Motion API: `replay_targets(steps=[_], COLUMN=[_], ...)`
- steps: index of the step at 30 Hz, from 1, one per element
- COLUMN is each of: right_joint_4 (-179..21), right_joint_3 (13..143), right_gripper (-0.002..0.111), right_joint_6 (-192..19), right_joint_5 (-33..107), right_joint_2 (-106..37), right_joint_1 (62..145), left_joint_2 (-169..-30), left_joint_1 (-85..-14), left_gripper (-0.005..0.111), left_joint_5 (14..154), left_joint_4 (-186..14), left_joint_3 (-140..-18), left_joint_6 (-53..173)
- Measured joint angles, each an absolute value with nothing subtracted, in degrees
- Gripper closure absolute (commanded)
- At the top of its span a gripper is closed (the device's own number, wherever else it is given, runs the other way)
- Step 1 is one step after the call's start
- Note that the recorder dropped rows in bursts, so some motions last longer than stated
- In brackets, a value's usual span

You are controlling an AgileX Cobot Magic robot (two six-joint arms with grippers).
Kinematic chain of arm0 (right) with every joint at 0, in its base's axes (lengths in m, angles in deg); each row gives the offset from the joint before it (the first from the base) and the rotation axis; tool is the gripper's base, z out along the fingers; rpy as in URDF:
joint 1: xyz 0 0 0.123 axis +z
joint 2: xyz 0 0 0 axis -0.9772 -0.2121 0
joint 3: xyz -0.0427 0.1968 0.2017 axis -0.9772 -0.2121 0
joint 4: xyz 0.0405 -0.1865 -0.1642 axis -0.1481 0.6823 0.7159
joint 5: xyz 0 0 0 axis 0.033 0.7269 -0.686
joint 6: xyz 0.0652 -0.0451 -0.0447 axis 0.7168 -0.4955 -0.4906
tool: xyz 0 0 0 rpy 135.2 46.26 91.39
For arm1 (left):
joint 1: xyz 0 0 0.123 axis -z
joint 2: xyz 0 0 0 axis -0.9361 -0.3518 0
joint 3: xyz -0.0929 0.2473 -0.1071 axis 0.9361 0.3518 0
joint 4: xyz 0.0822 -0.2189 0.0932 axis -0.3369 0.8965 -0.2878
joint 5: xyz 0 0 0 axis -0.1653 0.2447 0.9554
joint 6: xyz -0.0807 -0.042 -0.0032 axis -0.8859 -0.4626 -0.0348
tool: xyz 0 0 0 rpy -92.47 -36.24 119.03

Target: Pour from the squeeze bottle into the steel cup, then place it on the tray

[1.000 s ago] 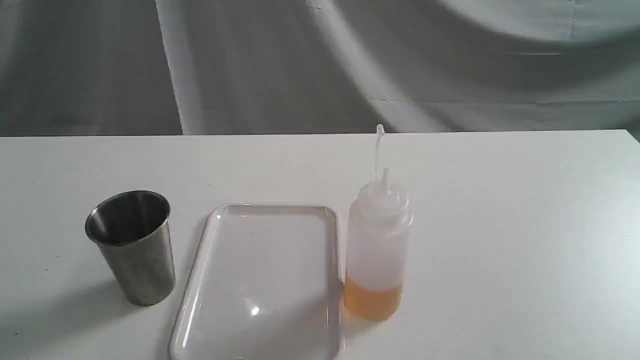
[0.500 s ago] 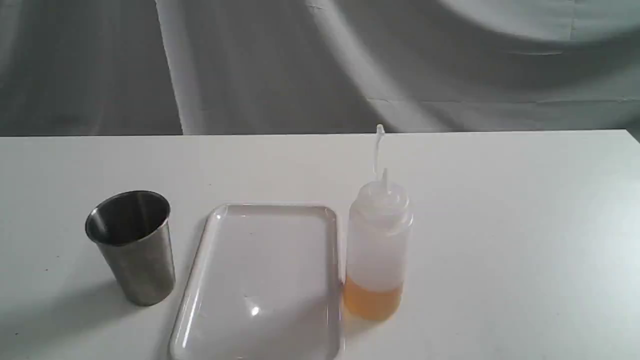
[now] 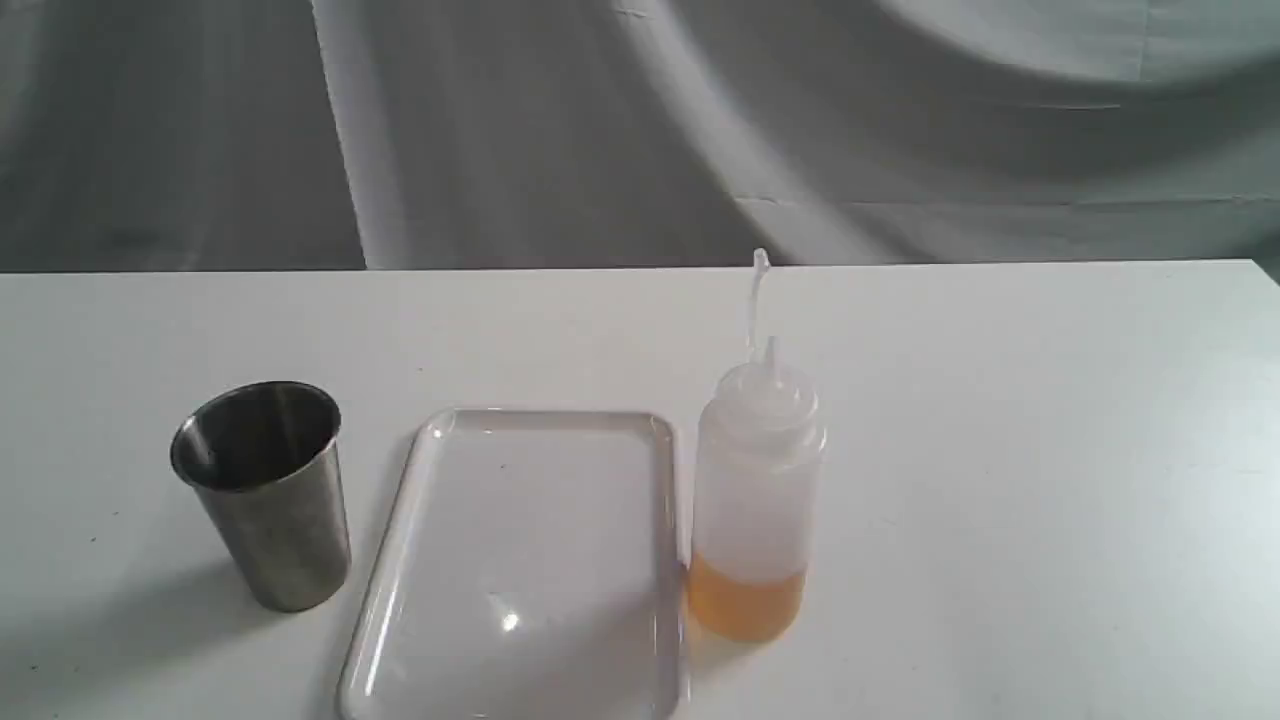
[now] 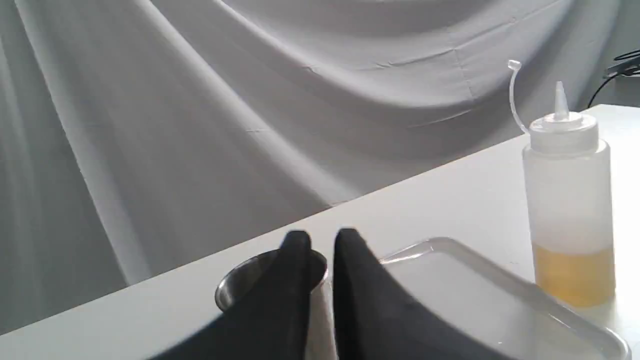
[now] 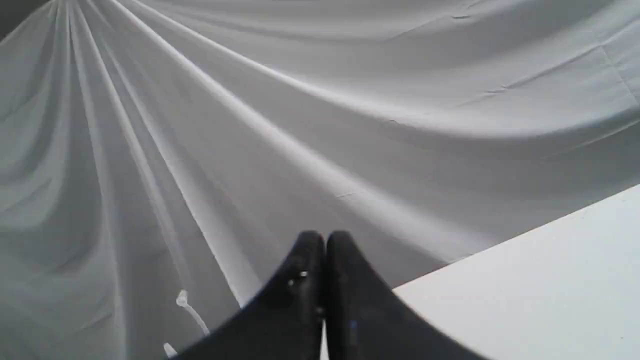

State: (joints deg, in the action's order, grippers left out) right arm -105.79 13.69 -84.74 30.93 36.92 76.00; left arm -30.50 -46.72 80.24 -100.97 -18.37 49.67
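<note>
Nothing was done yet: the squeeze bottle stood ungripped beside the tray, pour and placing remaining; left jaws slightly apart, right jaws together.

The table lies open right of the squeeze bottle; the tray crowds its left

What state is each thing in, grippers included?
squeeze bottle: upright on the table, nozzle uncapped, amber liquid low.
steel cup: upright, no liquid visible.
tray: flat, nothing on it.
left gripper: slightly open, empty.
right gripper: shut, empty.
</note>
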Motion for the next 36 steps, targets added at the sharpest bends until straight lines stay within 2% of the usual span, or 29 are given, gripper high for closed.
replay_targets(steps=[3, 8, 15, 21, 28, 36], right_joint_4=[-107.05, -104.85, -91.16, -87.06, -86.66, -86.66], right_joint_3=[13.84, 20.47, 34.79, 46.85, 57.05, 61.14], right_gripper=[0.108, 0.108, 0.108, 0.108, 0.108, 0.108], right_joint_6=[-84.61, -86.40, -87.05, -94.03, -98.20, -101.49], right_joint_5=[31.96, 42.47, 52.31, 53.98, 54.38, 53.39], right_joint_2=[36.92, 35.96, 20.76, 3.67, -9.20, -18.43], right_joint_1=[76.00, 76.00, 76.00, 76.00, 76.39, 84.14], left_joint_2=[-30.50, -30.50, -30.50, -30.50, -30.50, -30.50], left_joint_1=[-46.72, -46.72, -46.72, -46.72, -46.72, -46.72], left_gripper=[0.098, 0.098, 0.098, 0.098, 0.098, 0.098], left_joint_5=[80.24, 80.24, 80.24, 80.24, 80.24, 80.24], left_joint_4=[-100.97, -100.97, -100.97, -100.97, -100.97, -100.97], left_joint_3=[-18.37, -18.37, -18.37, -18.37, -18.37, -18.37], left_joint_6=[49.67, 49.67, 49.67, 49.67, 49.67, 49.67])
